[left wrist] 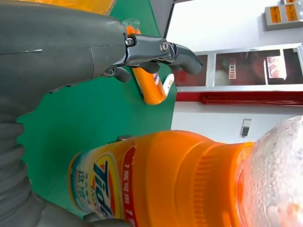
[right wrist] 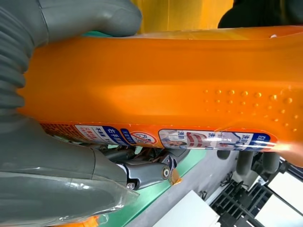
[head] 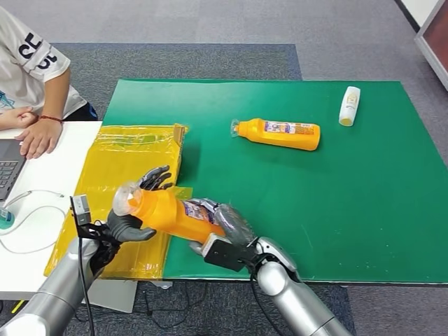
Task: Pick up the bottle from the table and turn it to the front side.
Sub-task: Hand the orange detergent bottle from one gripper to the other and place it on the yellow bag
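Head view: the right hand (head: 225, 227) grips the base end of an orange bottle (head: 169, 212), which is lifted off the green mat (head: 327, 210) and lies nearly level, its clear cap (head: 125, 198) pointing toward the robot's left. The left hand (head: 132, 210) is by the bottle at the neck — thumb under it, darker fingers (head: 156, 176) spread above and behind — open around it, not holding it. Below them lies a yellow bag (head: 132, 157). A second orange bottle (head: 278, 134) lies on its side farther out on the mat, and a small white bottle (head: 349, 106) lies near the far right corner. At the left, a person's hand (head: 38, 136) rests on a white table (head: 52, 182) beside a laptop (head: 9, 168).

Left wrist view: the bottle (left wrist: 171, 179) fills the near field, a blue-and-yellow label (left wrist: 96, 187) facing the camera and the cap (left wrist: 275, 175) close by. The fingers (left wrist: 161, 49) stretch out straight, apart from the bottle — the second bottle (left wrist: 152, 87) shows beyond them.

Right wrist view: the right hand (right wrist: 53, 156) wraps the bottle (right wrist: 161, 85), thumb (right wrist: 89, 16) on one side, fingers on the other along a printed label strip (right wrist: 171, 138).
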Robot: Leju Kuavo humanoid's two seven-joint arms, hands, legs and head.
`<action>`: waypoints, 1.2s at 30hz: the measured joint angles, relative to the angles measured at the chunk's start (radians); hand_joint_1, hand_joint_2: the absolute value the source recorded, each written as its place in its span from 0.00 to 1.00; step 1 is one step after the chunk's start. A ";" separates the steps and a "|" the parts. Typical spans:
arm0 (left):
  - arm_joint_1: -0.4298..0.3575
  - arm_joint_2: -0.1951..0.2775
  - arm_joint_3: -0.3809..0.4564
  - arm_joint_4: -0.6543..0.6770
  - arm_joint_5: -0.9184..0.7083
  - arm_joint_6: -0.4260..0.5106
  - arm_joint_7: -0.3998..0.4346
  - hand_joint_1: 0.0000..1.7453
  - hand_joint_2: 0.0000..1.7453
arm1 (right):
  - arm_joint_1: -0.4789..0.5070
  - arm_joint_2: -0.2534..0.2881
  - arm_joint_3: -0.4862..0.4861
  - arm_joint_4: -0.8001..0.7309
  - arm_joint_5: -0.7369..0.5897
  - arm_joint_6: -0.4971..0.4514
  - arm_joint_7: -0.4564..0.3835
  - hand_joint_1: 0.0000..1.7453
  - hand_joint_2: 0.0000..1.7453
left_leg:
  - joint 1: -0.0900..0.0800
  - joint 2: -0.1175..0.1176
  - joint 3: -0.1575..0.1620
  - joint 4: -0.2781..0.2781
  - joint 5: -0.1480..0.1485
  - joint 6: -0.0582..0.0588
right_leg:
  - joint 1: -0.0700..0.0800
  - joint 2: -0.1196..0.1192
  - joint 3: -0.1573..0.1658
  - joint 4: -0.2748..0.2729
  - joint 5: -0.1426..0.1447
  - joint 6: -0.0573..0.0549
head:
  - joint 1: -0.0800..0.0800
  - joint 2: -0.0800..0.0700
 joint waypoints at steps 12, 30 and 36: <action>-0.012 -0.002 -0.010 0.014 -0.001 0.002 0.000 0.00 1.00 | -0.004 0.000 0.002 0.000 -0.003 -0.006 0.002 1.00 1.00 | 0.000 0.000 0.000 0.000 0.000 0.000 | 0.000 0.000 -0.001 0.000 0.000 0.000 | 0.000 0.000; -0.015 -0.030 -0.057 0.019 0.040 -0.081 0.000 0.00 1.00 | -0.017 0.016 0.002 0.009 0.073 -0.091 0.050 1.00 1.00 | 0.000 0.000 -0.001 0.000 0.000 0.000 | 0.000 0.000 -0.001 0.000 0.000 0.000 | 0.000 0.000; -0.017 -0.035 -0.067 0.022 0.040 -0.073 0.000 0.00 1.00 | -0.017 0.019 0.001 0.012 0.074 -0.090 0.050 1.00 1.00 | 0.000 0.000 -0.001 0.000 0.000 0.000 | 0.000 0.000 -0.001 0.000 0.001 0.000 | 0.000 0.000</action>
